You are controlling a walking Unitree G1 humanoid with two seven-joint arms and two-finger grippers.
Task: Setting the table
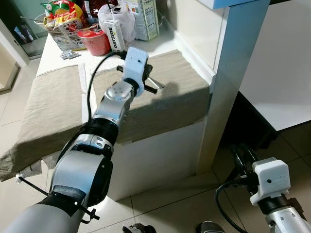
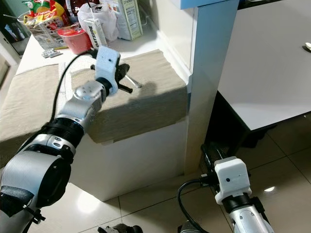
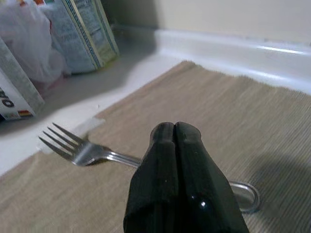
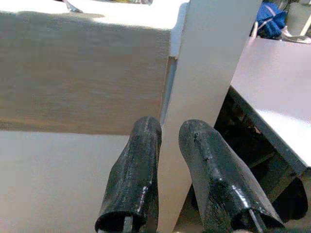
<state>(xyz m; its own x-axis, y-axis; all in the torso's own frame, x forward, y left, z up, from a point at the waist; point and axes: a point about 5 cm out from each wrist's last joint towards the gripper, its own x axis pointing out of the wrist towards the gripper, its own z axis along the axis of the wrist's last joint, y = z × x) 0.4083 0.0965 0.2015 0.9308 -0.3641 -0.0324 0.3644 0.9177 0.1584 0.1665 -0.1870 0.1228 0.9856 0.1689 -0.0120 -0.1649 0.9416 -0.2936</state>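
Note:
A silver fork (image 3: 82, 151) lies flat on a beige woven placemat (image 1: 177, 99) on the white counter, tines pointing toward the grocery cartons. My left gripper (image 3: 174, 127) hovers directly over the fork's handle, its two black fingers pressed together with nothing between them. From the head, that gripper (image 1: 149, 85) sits at the far side of the mat with the fork (image 2: 133, 82) poking out beside it. My right gripper (image 4: 170, 128) is held out level at about the height of the counter top, facing the counter's front, fingers slightly apart and empty.
Groceries crowd the back of the counter: an oat drink carton (image 1: 114, 35), a red bowl (image 1: 95, 42), a tall box (image 1: 146, 18). A second placemat (image 1: 48, 109) lies to the left. A pale blue post (image 1: 233, 77) stands right of the counter, then a white table (image 2: 272, 63).

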